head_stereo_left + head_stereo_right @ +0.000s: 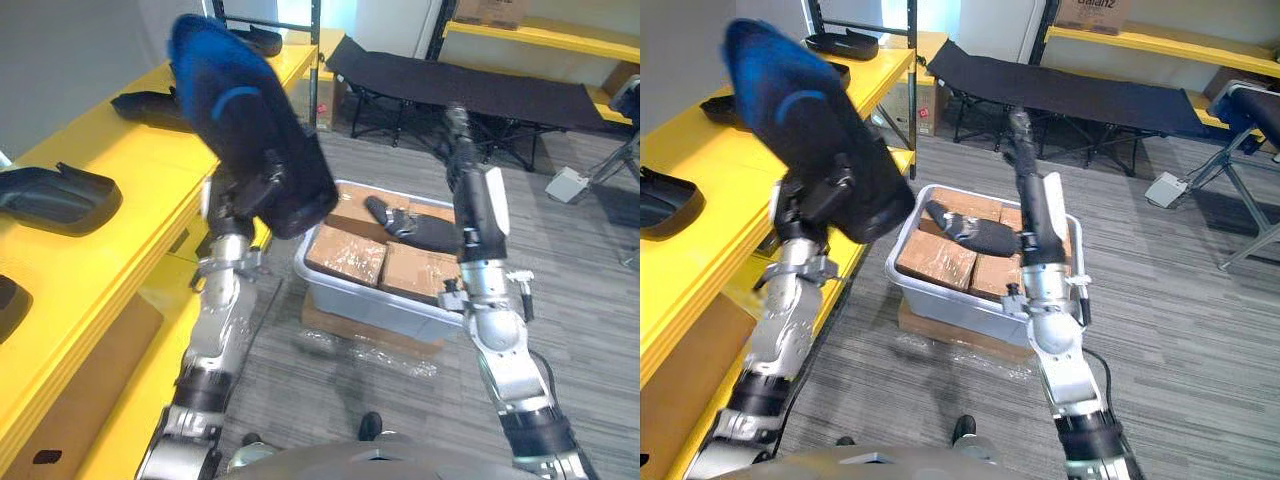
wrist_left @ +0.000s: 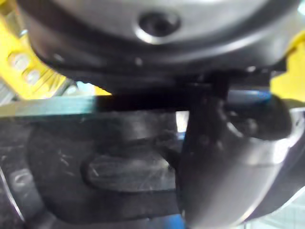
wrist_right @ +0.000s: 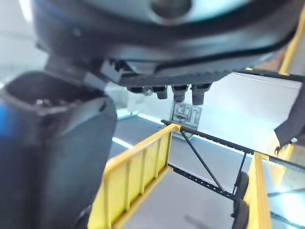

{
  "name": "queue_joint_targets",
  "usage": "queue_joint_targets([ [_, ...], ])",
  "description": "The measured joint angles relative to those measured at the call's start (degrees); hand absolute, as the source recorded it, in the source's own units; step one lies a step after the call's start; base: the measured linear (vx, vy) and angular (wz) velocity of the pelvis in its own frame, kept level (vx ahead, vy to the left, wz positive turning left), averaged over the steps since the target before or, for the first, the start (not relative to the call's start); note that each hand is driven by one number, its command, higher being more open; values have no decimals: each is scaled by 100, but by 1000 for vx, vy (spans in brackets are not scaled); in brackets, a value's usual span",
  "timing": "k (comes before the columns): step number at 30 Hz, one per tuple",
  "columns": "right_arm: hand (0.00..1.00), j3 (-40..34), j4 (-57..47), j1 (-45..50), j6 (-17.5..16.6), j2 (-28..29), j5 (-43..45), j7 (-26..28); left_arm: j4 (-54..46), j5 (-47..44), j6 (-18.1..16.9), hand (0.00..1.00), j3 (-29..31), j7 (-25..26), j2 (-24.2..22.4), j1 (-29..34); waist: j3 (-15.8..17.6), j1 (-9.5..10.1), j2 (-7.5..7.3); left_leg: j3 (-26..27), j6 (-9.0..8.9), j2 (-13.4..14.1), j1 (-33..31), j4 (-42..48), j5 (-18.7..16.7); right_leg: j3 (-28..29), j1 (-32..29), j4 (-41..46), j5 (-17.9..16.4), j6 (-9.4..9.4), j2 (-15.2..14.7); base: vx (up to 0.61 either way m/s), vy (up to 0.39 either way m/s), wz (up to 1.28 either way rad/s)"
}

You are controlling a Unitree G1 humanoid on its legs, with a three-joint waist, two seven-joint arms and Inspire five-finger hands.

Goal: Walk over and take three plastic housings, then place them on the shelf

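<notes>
My left hand (image 1: pixel 252 192) is raised beside the yellow shelf (image 1: pixel 120 210) and shut on a large dark plastic housing with a blue patch (image 1: pixel 235 110). The left wrist view shows the thumb (image 2: pixel 224 157) pressed against the housing's dark inner face (image 2: pixel 95 157). Several more dark housings lie on the shelf top (image 1: pixel 55 195) (image 1: pixel 150 105) (image 1: pixel 255 40). Cardboard boxes (image 1: pixel 345 255) rest in a grey bin (image 1: pixel 370 305) on the floor. My right hand (image 1: pixel 456 120) reaches forward above the bin, its fingers (image 3: pixel 181 90) relaxed and holding nothing.
A black folding cot (image 1: pixel 470 85) stands behind the bin. A second yellow shelf (image 1: pixel 560 40) runs along the back right. A small white box (image 1: pixel 567 183) lies on the grey carpet at the right. The shelf's black upright (image 1: pixel 315 60) stands past the held housing.
</notes>
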Motion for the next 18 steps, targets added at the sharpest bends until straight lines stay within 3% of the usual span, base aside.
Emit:
queue_joint_targets([
  [2,100,-346,-48,412,54,410,1156,384,-367,512,-16,0,231,187,-10,523,-50,-12,73,-17,-3,4,-4,-7,1,-24,-19,-1,-45,-49,-1,-12,6,4],
  [7,100,-669,-51,1237,347,825,2498,1023,-789,899,-424,0,392,281,-28,1334,-144,-95,229,-3,-20,13,-31,-17,-3,-27,-56,-2,-61,-50,2,13,3,-1],
  [11,100,-665,-46,1675,654,831,2422,1241,-1160,864,-710,0,364,-21,-27,1667,-182,-156,275,9,-25,23,-122,-2,-3,-25,-146,-2,-64,-55,10,49,6,-2],
  [15,100,-707,309,2025,1062,822,1770,1044,-1498,761,-858,0,366,-400,-49,2177,-225,-139,353,-2,-48,34,-132,1,-17,-58,-132,-2,-75,-51,20,69,12,2],
  [18,100,-659,544,2091,1167,822,1892,972,-1515,760,-883,0,436,-429,-110,2452,-246,-105,394,-60,-62,37,-143,1,-30,-115,-115,-2,-98,-21,21,44,11,8],
])
